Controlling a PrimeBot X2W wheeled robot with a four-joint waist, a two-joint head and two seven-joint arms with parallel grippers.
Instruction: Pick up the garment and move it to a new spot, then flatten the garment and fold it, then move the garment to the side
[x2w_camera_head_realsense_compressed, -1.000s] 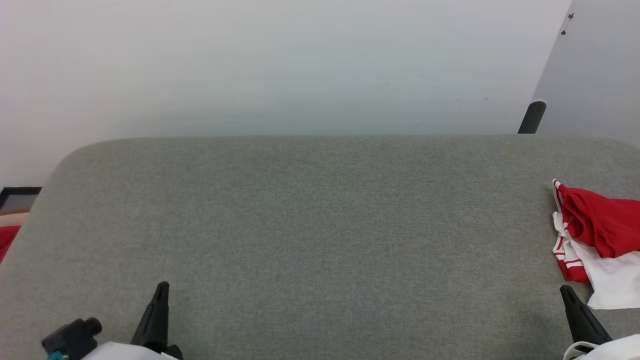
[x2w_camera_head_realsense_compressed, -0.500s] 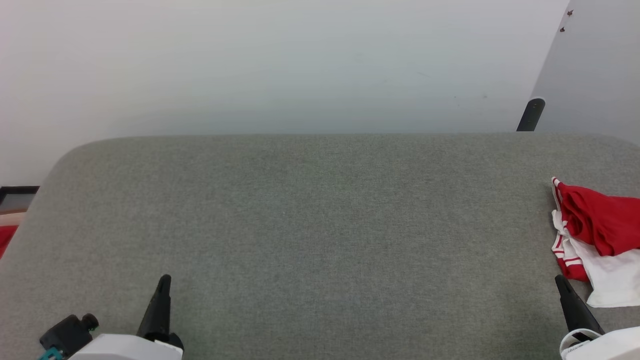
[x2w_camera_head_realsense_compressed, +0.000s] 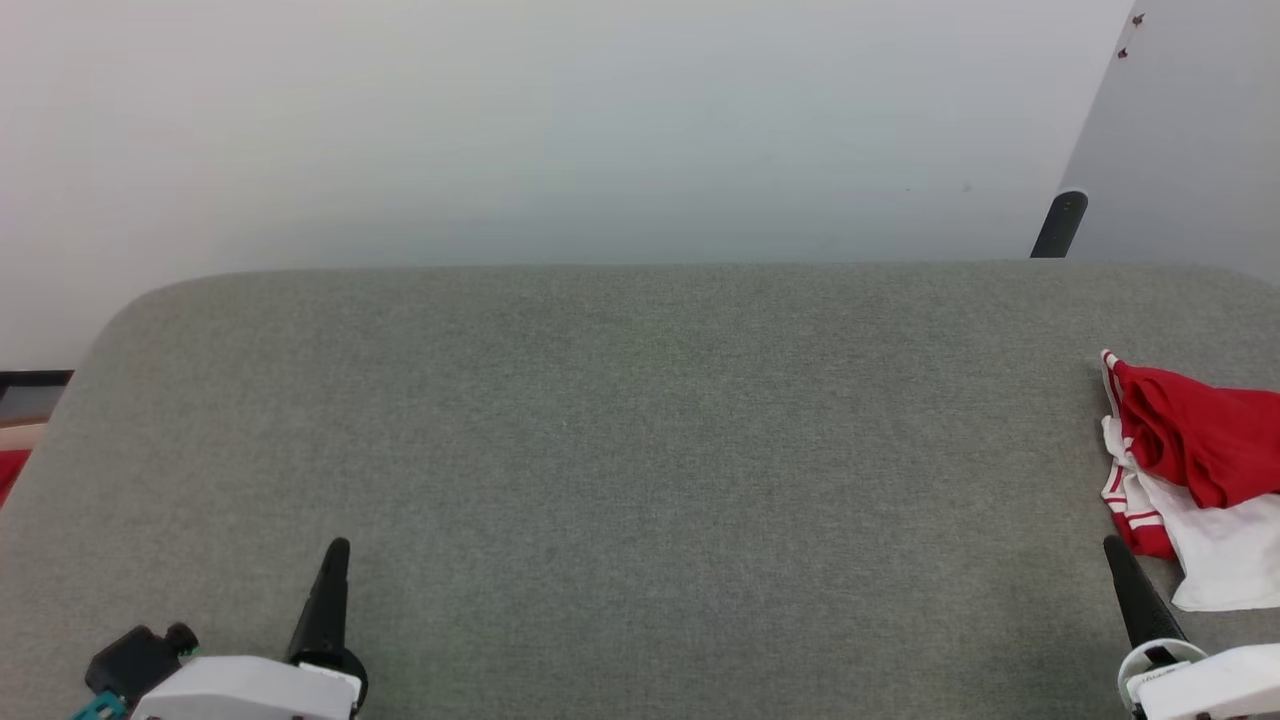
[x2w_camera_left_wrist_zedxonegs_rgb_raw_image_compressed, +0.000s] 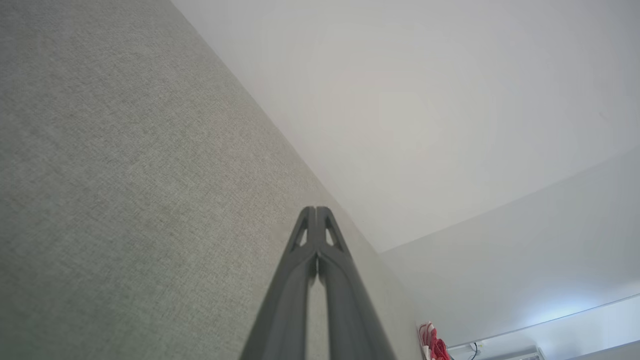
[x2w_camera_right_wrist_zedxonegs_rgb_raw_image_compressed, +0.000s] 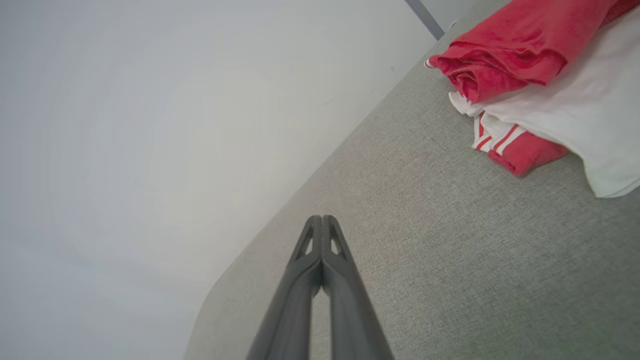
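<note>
Fingers of my left gripper (x2w_camera_head_realsense_compressed: 336, 552) at seven o'clock and my right gripper (x2w_camera_head_realsense_compressed: 1114, 550) at five o'clock are pressed together, holding nothing. My crumpled red-and-white jersey garment (x2w_camera_head_realsense_compressed: 1190, 470) lies at three o'clock on the grey fabric-covered table (x2w_camera_head_realsense_compressed: 640, 450), just beyond my right gripper.

L gripper (x2w_camera_head_realsense_compressed: 337, 548) low at L, fingers (x2w_camera_left_wrist_zedxonegs_rgb_raw_image_compressed: 290, 295) pressed together, empty, pointing fwd, tip leaning slightly inward. R gripper (x2w_camera_head_realsense_compressed: 1112, 546) low at R, same: fingers together, empty
</note>
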